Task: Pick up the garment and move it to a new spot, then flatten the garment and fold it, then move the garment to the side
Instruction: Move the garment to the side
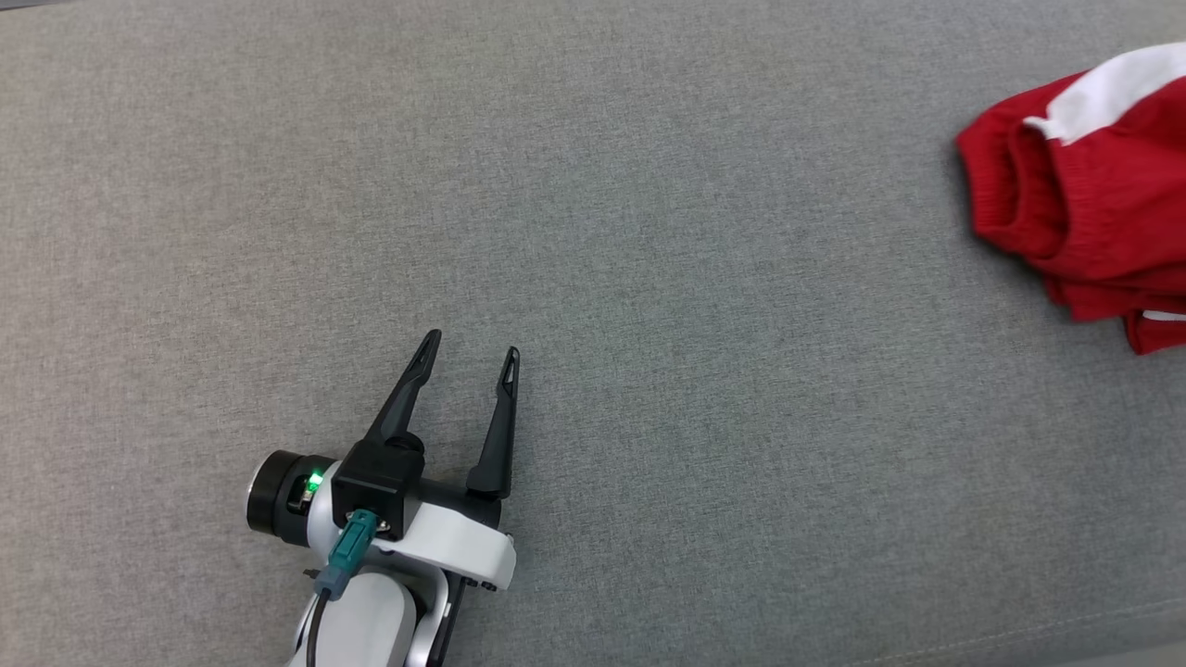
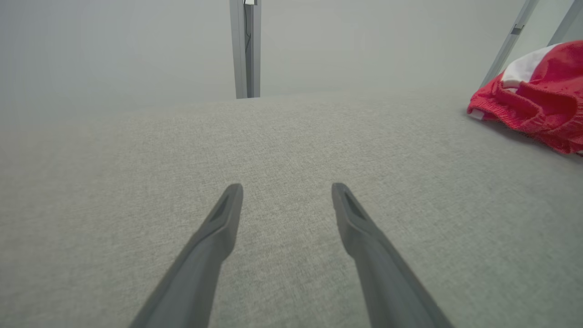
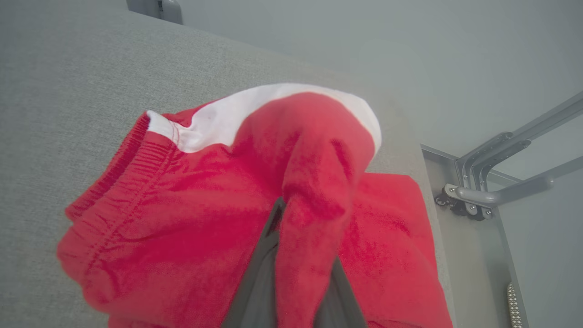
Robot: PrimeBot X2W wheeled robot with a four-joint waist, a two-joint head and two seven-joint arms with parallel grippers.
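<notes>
The garment (image 1: 1093,195) is a pair of red shorts with a white side panel and an elastic waistband, bunched at the right edge of the head view. It also lies at the right of the left wrist view as the garment (image 2: 537,100). In the right wrist view my right gripper (image 3: 296,214) is shut on a raised fold of the garment (image 3: 182,214), and the red cloth drapes over its dark fingers (image 3: 259,282). My left gripper (image 1: 468,347) stands open and holds nothing, low over the grey cloth surface, far left of the garment. Its fingers (image 2: 214,237) point across bare fabric.
A grey fabric-covered table (image 1: 593,232) spreads under everything. Its right edge (image 3: 426,164) runs close beside the garment, with a metal folding leg bracket (image 3: 483,187) beyond it. A grey upright post (image 2: 246,45) stands past the far edge.
</notes>
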